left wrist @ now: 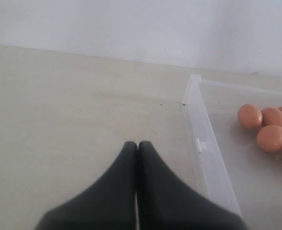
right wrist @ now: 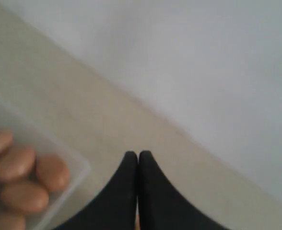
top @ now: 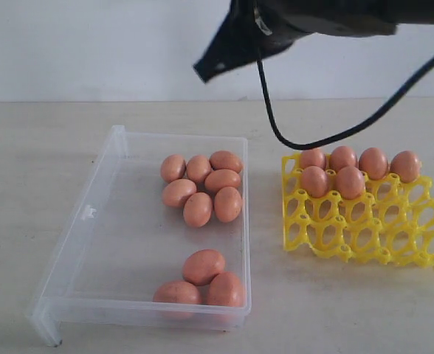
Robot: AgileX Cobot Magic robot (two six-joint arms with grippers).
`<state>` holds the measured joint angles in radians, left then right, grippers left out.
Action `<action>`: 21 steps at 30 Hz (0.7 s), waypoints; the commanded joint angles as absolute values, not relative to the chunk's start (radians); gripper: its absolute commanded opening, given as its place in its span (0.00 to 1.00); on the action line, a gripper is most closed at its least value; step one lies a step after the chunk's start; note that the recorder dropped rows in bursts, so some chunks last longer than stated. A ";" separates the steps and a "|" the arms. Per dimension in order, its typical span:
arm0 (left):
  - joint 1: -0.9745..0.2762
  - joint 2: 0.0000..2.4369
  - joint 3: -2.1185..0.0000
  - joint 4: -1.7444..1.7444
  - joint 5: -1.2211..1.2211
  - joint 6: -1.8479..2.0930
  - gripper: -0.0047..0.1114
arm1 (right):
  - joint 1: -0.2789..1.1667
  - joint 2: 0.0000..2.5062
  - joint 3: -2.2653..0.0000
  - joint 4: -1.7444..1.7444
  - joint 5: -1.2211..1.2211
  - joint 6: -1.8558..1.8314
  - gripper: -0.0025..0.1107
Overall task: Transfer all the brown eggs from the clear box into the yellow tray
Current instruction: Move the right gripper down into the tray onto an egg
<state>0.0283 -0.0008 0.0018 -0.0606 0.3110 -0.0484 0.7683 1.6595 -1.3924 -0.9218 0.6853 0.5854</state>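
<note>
The clear box [top: 91, 214] lies left of centre, holding several brown eggs [top: 198, 209] clustered near its far right side and three more [top: 203, 265] at its near right corner. To its right is the yellow tray [top: 364, 236], with several eggs [top: 350, 181] in its back cups. My right gripper [top: 201, 71] hangs high above the box's far edge, shut and empty; its wrist view shows the shut tips [right wrist: 138, 154] beside the box corner [right wrist: 78, 167] and eggs [right wrist: 51, 172]. My left gripper [left wrist: 137, 143] is shut over bare table beside the box wall [left wrist: 205, 153]; it is out of the exterior view.
A black cable [top: 305, 140] loops down from the right arm, dipping over the gap between box and tray near the tray's back corner. The pale table runs to a white wall behind. The tray's front rows of cups hold nothing.
</note>
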 commanded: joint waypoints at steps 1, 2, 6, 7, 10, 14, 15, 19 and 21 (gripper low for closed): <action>0.023 0.000 0.000 -0.063 0.304 -0.049 0.00 | 0.765 1.762 -1.570 -0.315 1.072 -0.087 0.02; 0.023 0.000 0.000 -0.063 0.304 -0.049 0.00 | 0.765 1.782 -1.606 -0.217 1.112 -0.188 0.02; 0.023 0.000 0.000 -0.063 0.304 -0.049 0.00 | 0.767 1.837 -1.681 0.061 1.178 -0.514 0.02; 0.023 0.000 0.000 -0.063 0.304 -0.049 0.00 | 0.767 1.845 -1.681 0.103 1.173 -0.571 0.02; 0.023 0.000 0.000 -0.063 0.304 -0.049 0.00 | 0.767 1.879 -1.676 0.133 1.203 -0.746 0.11; 0.023 0.000 0.000 -0.063 0.304 -0.049 0.00 | 0.767 1.938 -1.676 0.146 1.216 -0.858 0.40; 0.023 0.000 0.000 -0.063 0.304 -0.049 0.00 | 0.767 1.956 -1.676 0.157 1.206 -0.881 0.47; 0.023 0.000 0.000 -0.063 0.304 -0.049 0.00 | 0.767 2.018 -1.676 0.198 1.156 -0.952 0.60; 0.023 0.000 0.000 -0.063 0.304 -0.049 0.00 | 0.767 2.046 -1.676 0.197 1.142 -0.954 0.59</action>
